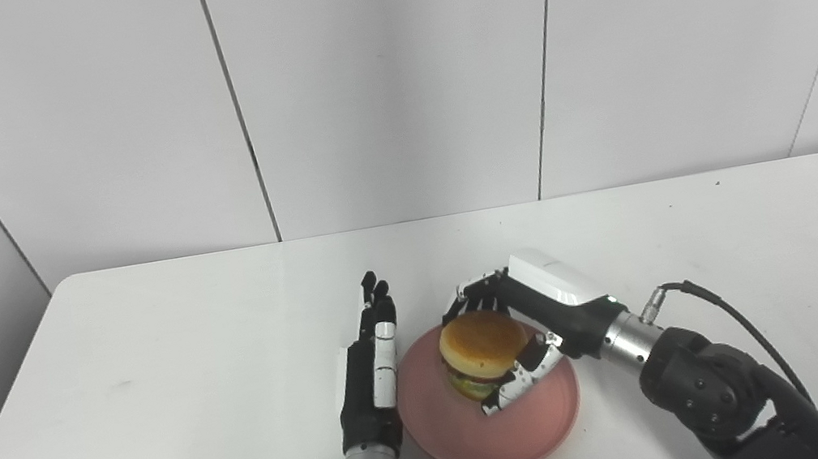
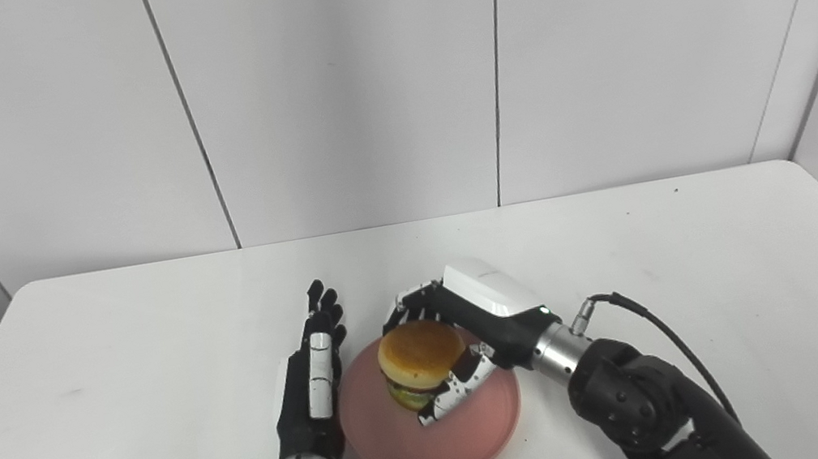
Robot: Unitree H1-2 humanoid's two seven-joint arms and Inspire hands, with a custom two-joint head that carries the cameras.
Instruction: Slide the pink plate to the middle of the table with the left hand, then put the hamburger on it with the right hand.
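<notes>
Right hand (image 1: pixel 527 326) wrapped around the hamburger (image 1: pixel 482 353), fingers behind, thumb in front, poised over the pink plate (image 1: pixel 491 434); contact of burger with plate not clear. Left hand (image 1: pixel 373 366) flat, fingers straight and together, holding nothing, just beside the plate's left rim on the white table (image 1: pixel 157 401).

Looks like a robot lab or test cell rather than a home or kitchen. Plain white desk (image 1: pixel 154 385) set against bare white wall panels (image 1: pixel 385 77) with dark seams (no decoration or furniture around it). Toy-like hamburger (image 1: pixel 482 353) on a pink plate (image 1: pixel 491 434), handled by robot arms.
</notes>
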